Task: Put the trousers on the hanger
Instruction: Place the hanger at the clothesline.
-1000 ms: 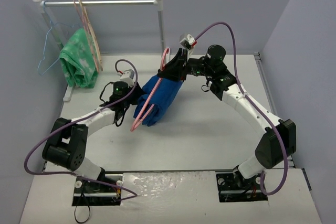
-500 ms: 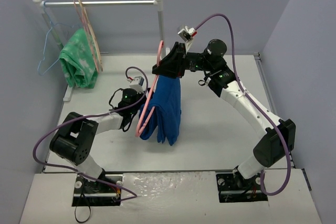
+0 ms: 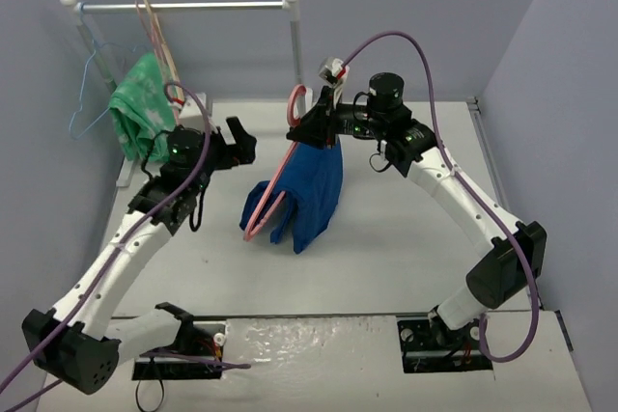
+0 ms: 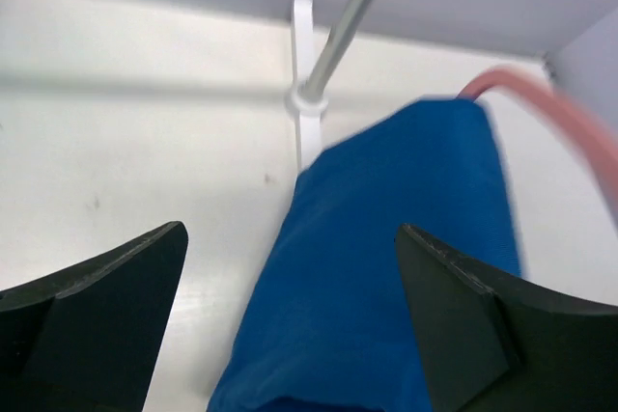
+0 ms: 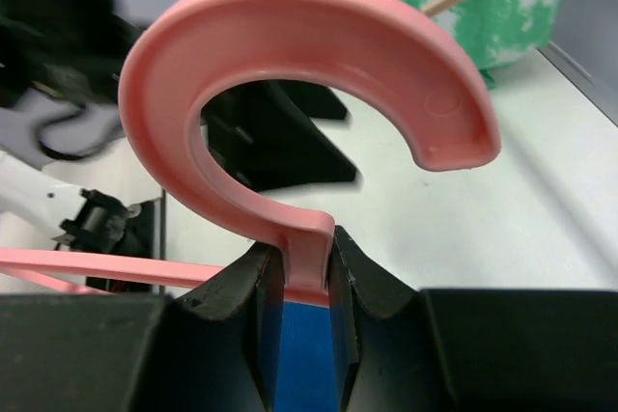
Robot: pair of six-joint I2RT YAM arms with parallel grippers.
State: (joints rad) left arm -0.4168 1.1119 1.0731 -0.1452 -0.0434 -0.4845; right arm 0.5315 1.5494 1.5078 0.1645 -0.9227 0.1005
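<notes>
The royal-blue trousers (image 3: 311,195) hang folded over the pink hanger (image 3: 266,202), their lower end near the table. My right gripper (image 3: 315,128) is shut on the hanger's neck (image 5: 307,262), just under the curled hook, with blue trousers (image 5: 307,359) showing below the jaws. Left of the cloth and apart from it, my left gripper (image 3: 241,142) is raised and stands open. In the left wrist view my left gripper (image 4: 290,282) has nothing between its wide-spread fingers; beyond them are the trousers (image 4: 386,267) and a blurred part of the hanger (image 4: 565,127).
A clothes rail (image 3: 183,5) crosses the back left, its right post (image 3: 294,41) just behind the hanger's hook. On the rail hang a green patterned cloth (image 3: 143,118), a light-blue wire hanger (image 3: 92,84) and beige hangers (image 3: 159,36). Walls close in on both sides.
My left gripper opened, let go of the trousers and drew back up and to the left. The right gripper stayed shut on the hanger, and the trousers now hang from it.
</notes>
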